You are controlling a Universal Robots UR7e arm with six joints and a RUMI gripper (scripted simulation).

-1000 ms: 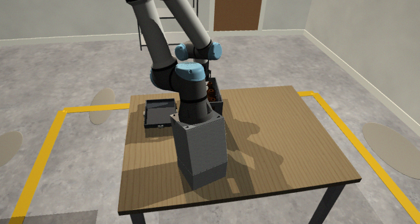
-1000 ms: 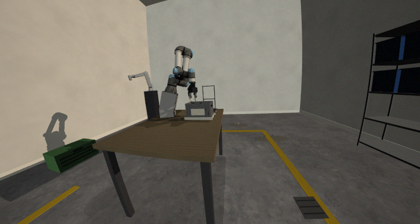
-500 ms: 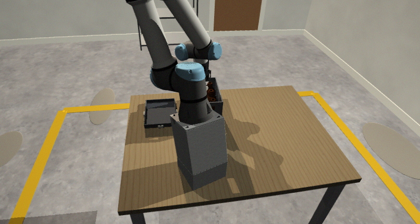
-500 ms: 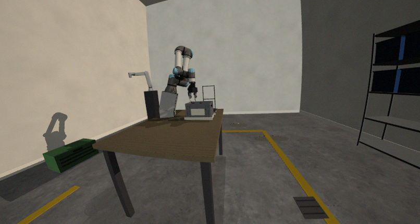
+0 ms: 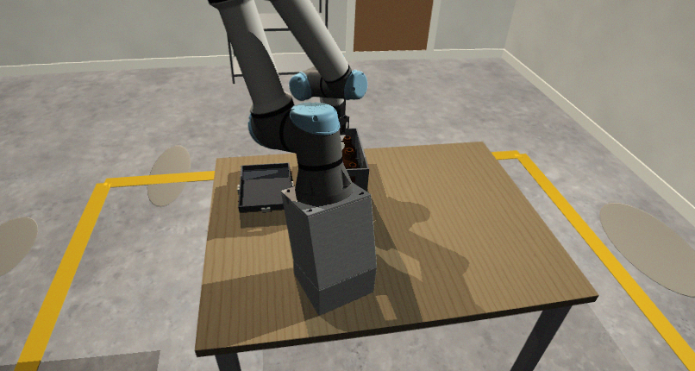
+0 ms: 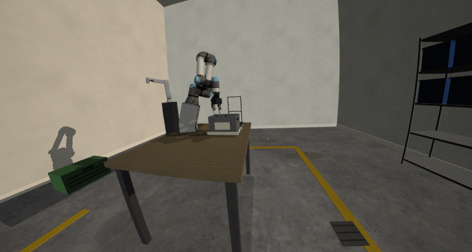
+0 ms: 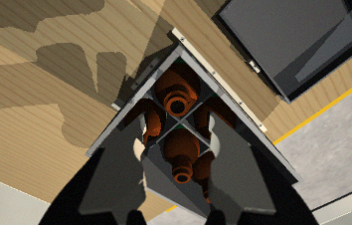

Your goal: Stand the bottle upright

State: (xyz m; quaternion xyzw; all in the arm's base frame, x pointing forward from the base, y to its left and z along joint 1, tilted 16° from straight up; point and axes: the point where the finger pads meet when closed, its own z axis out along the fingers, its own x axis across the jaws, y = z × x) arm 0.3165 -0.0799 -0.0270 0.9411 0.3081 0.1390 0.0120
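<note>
Brown bottles stand in the grey crate. In the wrist view one bottle is at the crate's upper corner and another bottle is nearer the middle; the others are partly hidden by the fingers. I cannot tell which neck differs. My gripper is partly open, its fingers apart above the crate with nothing held between them. In the top view it is mostly hidden by the arm. The dark, shallow tray is empty.
The tray lies left of the crate in the top view, partly behind the arm's base. The arm's grey pedestal stands on the wooden table in front of both. The crate has raised walls and inner dividers.
</note>
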